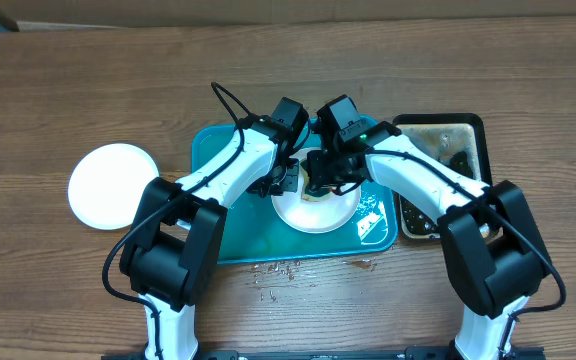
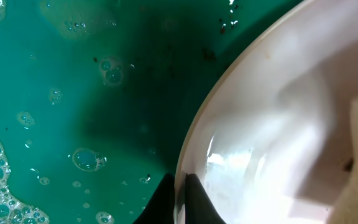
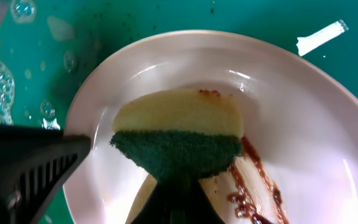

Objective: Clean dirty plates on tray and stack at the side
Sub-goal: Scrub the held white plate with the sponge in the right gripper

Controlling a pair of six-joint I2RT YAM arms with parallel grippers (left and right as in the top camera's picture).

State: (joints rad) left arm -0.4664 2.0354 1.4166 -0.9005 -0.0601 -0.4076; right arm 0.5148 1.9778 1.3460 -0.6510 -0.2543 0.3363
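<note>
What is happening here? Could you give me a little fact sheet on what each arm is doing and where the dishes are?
Left gripper: shut on the rim of the white plate that lies on the tray
Right gripper: shut on a yellow-and-green sponge, pressed on that plate
Plate's state: brown sauce smear beside the sponge
Tray: teal, wet, with bubbles
Second plate: white, on the table left of the tray
Basin: right of the tray, murky water
</note>
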